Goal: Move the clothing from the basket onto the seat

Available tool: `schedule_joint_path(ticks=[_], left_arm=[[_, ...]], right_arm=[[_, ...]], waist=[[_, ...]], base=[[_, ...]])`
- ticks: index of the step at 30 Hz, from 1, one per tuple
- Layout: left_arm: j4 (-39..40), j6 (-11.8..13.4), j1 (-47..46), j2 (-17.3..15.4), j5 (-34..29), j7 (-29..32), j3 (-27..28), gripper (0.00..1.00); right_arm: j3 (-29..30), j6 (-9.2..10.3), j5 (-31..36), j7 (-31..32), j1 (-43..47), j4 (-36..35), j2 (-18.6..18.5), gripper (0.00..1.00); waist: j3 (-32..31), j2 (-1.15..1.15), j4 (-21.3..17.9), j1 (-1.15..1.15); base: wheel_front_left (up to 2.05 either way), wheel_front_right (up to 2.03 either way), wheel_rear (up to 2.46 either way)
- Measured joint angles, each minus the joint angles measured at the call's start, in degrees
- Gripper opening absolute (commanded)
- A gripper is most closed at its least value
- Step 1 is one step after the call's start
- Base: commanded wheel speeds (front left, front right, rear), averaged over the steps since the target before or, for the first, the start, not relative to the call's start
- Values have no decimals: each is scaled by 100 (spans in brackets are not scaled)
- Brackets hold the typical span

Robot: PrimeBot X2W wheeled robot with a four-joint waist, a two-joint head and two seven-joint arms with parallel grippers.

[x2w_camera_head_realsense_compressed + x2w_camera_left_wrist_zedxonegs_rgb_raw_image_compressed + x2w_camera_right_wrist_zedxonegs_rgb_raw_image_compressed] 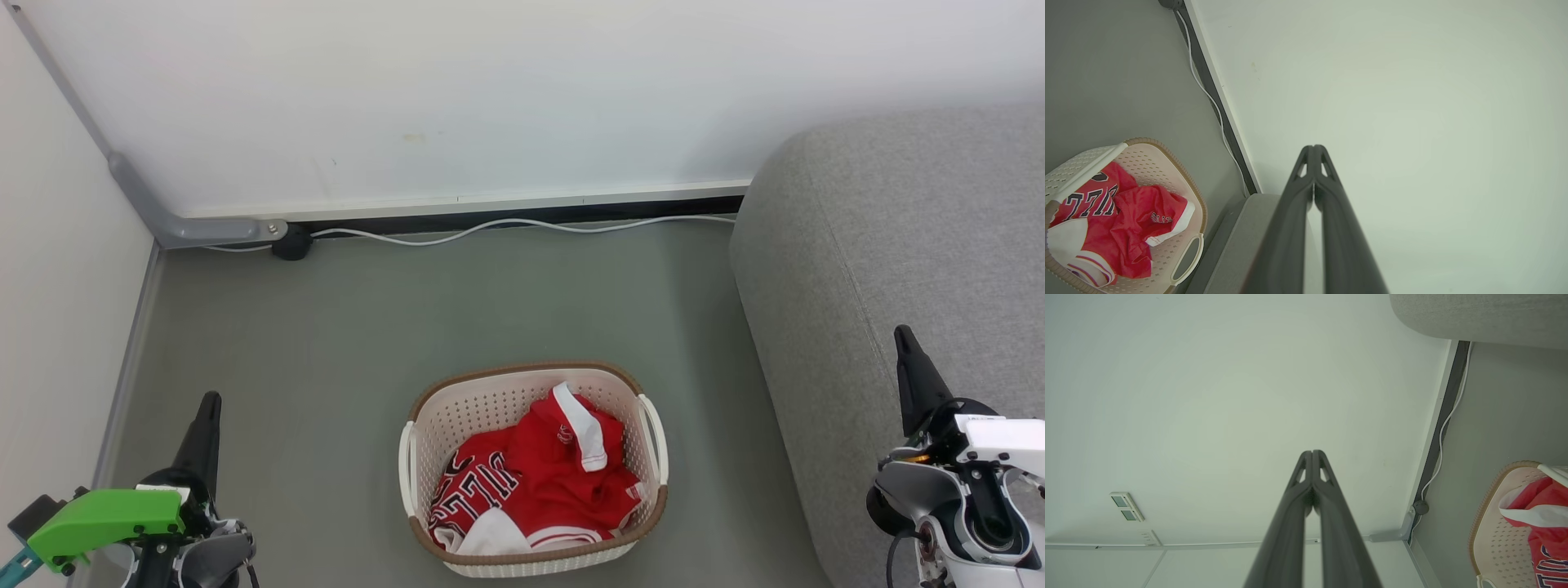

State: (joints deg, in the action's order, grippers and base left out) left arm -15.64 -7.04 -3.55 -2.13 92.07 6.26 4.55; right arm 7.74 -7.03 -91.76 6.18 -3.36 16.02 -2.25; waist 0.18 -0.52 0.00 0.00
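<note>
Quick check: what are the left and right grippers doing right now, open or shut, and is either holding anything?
left gripper: shut, holding nothing.
right gripper: shut, holding nothing.

Red clothing (555, 465), cream-white basket (490, 404), grey seat (882, 245)
The clothing is marked with white trim and black, white-outlined lettering; the basket is perforated with small holes and rimmed in woven-look brown; the seat is upholstered in plain mid-grey; the floor (367, 318) is coloured a dull grey-green.
</note>
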Motion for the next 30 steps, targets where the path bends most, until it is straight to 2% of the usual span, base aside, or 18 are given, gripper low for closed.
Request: schedule_joint_path(ticks=[8,9,15,22,30], left_arm=[[0,0,0,0,0,0,0,0],[0,0,0,0,0,0,0,100],[-318,7,241,137,-4,-2,-51,100],[-265,7,291,145,-90,-134,-99,100],[-115,8,291,141,-520,-288,-162,100]], right_arm=[[0,0,0,0,0,0,0,0],[0,0,0,0,0,0,0,100],[-21,7,1,-3,299,314,145,100],[-121,8,64,-122,344,310,158,100],[-249,9,364,-275,343,235,151,100]], waist=[[0,0,0,0],[0,0,0,0],[0,0,0,0],[-7,0,-2,0],[-15,0,-6,0]], base=[[0,0,0],[0,0,0],[0,0,0],[0,0,0],[0,0,0]])
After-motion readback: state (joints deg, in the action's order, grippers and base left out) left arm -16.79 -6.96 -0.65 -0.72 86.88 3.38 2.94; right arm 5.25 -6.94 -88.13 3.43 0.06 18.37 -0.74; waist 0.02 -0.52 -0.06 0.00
